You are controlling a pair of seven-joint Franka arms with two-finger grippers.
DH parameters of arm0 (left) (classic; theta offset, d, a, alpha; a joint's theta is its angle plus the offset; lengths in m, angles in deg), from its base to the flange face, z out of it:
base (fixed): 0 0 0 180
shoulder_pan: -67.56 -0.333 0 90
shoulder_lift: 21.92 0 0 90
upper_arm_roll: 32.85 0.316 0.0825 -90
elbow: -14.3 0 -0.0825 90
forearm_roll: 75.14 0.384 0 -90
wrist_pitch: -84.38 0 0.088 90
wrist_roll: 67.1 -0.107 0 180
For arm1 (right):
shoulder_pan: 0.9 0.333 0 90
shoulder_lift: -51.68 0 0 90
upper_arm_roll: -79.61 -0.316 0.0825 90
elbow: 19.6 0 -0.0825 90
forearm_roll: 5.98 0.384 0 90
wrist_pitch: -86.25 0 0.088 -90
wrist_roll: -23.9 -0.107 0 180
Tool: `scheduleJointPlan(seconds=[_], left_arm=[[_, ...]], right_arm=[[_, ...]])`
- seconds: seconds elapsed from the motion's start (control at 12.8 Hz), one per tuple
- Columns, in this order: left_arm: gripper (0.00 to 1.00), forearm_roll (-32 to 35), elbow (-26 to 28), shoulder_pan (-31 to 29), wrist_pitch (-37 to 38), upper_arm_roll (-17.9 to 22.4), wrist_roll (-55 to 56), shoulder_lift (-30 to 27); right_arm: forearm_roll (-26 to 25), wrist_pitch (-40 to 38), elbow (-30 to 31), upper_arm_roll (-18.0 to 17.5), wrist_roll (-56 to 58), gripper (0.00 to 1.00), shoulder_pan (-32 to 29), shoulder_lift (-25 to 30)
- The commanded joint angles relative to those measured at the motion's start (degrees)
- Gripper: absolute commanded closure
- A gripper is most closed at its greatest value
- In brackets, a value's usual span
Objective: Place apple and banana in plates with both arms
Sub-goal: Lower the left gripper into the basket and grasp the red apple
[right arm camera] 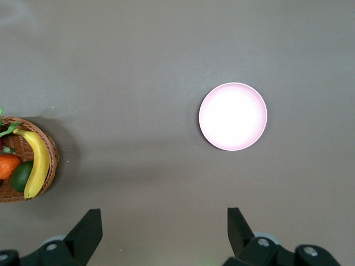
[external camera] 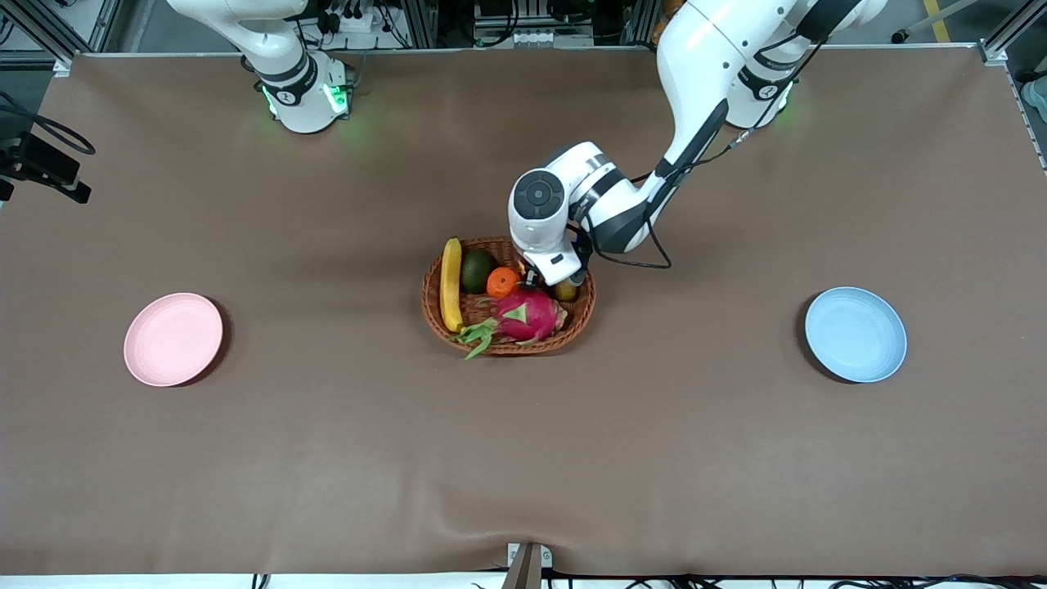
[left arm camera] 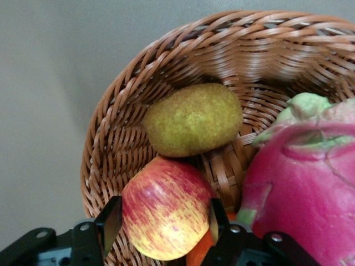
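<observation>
The apple (left arm camera: pixel 166 208), red with yellow patches, lies in the wicker basket (left arm camera: pixel 111 138) against a kiwi. My left gripper (left arm camera: pixel 165 215) is down in the basket (external camera: pixel 507 348) at the left arm's end, shut on the apple, one finger on each side. In the front view the gripper (external camera: pixel 546 282) hides the apple. The banana (external camera: pixel 451 284) lies in the basket at the right arm's end and also shows in the right wrist view (right arm camera: pixel 36 163). The pink plate (external camera: pixel 173 339) and the blue plate (external camera: pixel 856 334) are empty. My right gripper (right arm camera: pixel 163 230) is open, high over the table.
The basket also holds a kiwi (left arm camera: pixel 194 119), a magenta dragon fruit (external camera: pixel 527 315), an orange (external camera: pixel 502 282) and a dark green avocado (external camera: pixel 477 270). The pink plate (right arm camera: pixel 233 116) sits toward the right arm's end, the blue one toward the left arm's end.
</observation>
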Motion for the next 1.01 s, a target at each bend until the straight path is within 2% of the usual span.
scheduleJointPlan(seconds=[0.0, 0.31, 0.62, 0.78, 0.94], left_arm=[[1.00, 1.2, 1.2, 0.4, -1.9, 0.2, 3.2, -0.1], [1.00, 1.1, 0.7, -0.1, -1.1, 0.0, 3.0, -4.1], [1.00, 1.4, -2.4, -0.5, 7.3, 0.0, 2.1, -9.1], [1.00, 1.3, -3.5, -0.9, 12.8, 0.4, -3.7, -12.0], [1.00, 1.3, -3.4, -4.2, 16.1, 0.2, -10.9, -15.7]], right_arm=[[0.8, -0.6, -0.9, -0.1, 0.3, 0.00, -0.3, -0.5], [0.8, -0.6, -1.0, -0.1, 0.3, 0.00, -0.5, -0.4], [0.7, -0.1, -1.2, -0.1, 0.3, 0.00, -0.5, -0.5], [0.6, 0.2, -1.3, -0.1, 0.1, 0.00, -0.3, -0.6], [1.0, 0.6, -1.3, -0.1, 0.4, 0.00, 0.0, -1.1]])
